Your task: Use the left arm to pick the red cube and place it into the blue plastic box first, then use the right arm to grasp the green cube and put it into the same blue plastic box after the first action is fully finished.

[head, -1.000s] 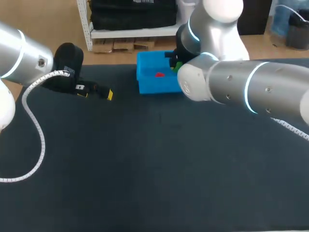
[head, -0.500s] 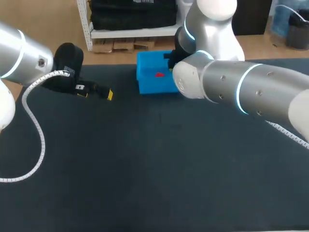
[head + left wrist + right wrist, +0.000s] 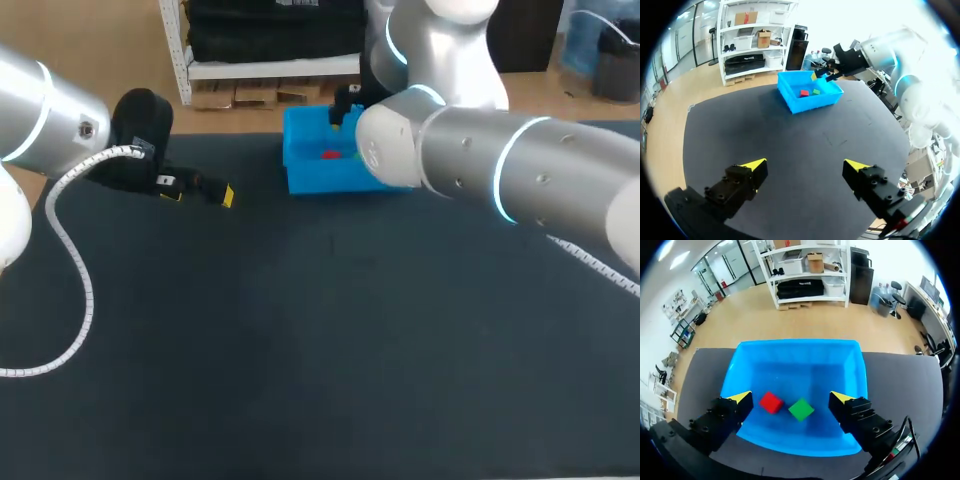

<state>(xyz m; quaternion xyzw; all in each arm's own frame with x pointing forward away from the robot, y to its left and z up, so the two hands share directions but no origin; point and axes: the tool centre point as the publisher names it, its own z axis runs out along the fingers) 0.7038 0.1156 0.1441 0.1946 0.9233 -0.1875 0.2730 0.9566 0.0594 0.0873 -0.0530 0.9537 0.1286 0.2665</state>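
Now both cubes are sitting in the blue plastic box (image 3: 795, 357).
Side by side, the red cube (image 3: 771, 402) and green cube (image 3: 801, 409) are lying corner-on beneath the wide-open right gripper (image 3: 791, 397); the left gripper (image 3: 805, 164) is hanging open, well apart.

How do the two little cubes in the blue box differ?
The red cube is red, the green cube green. The red cube lies nearer a side wall of the blue box, the green cube nearer the middle of its floor. In the head view the red cube shows plainly, the green cube hides mostly behind the right arm. Both look alike in size, lie side by side, unheld.
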